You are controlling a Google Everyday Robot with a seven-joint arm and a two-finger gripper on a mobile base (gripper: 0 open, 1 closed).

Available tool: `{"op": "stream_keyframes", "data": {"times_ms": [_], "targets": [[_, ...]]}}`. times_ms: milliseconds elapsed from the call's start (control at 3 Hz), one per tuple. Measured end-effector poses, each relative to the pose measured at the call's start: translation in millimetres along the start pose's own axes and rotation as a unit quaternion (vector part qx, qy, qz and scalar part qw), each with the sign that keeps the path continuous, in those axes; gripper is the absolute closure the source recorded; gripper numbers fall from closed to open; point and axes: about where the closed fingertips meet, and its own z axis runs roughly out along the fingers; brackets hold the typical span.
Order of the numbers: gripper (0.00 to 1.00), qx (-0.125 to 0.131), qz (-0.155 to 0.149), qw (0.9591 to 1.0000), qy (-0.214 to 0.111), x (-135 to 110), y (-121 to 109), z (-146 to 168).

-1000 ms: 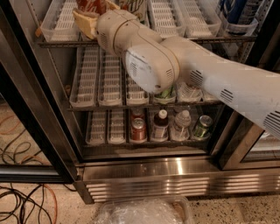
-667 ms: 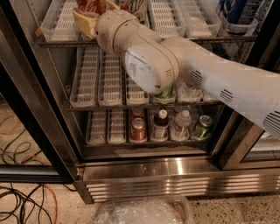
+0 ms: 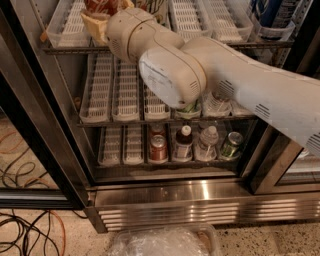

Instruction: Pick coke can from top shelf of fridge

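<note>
Jaws of the gripper (image 3: 102, 20): clenched. The gripper sits at the front edge of the counter (image 3: 70, 49), the uppermost rack of the fridge (image 3: 200, 200), near its front-left corner, right against the coke can (image 3: 101, 6). The can stands upright there, only its lower part in frame.

Change: slight over the last second; the arm (image 3: 172, 75) and can have shifted a little left and up. This suggests the grasp is settled, with the lift out just beginning.

Surroundings: empty white lane trays (image 3: 185, 20) run along the counter to the right, and a blue-labelled container (image 3: 272, 12) stands at its right end. On the lowest rack are a small red can (image 3: 158, 148), two bottles (image 3: 184, 142) and a green can (image 3: 231, 145).

Obstacles, as judged: the tray lip at the counter's front edge and the black door frame (image 3: 35, 125) to the left may limit withdrawal.
</note>
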Motion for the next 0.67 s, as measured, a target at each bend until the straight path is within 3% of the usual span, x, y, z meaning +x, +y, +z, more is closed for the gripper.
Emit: {"op": "stream_keyframes", "data": {"times_ms": [667], "targets": [[1.0, -0.004, -0.005, 0.9998, -0.018, -15.3, 3.7, -1.2]]}}
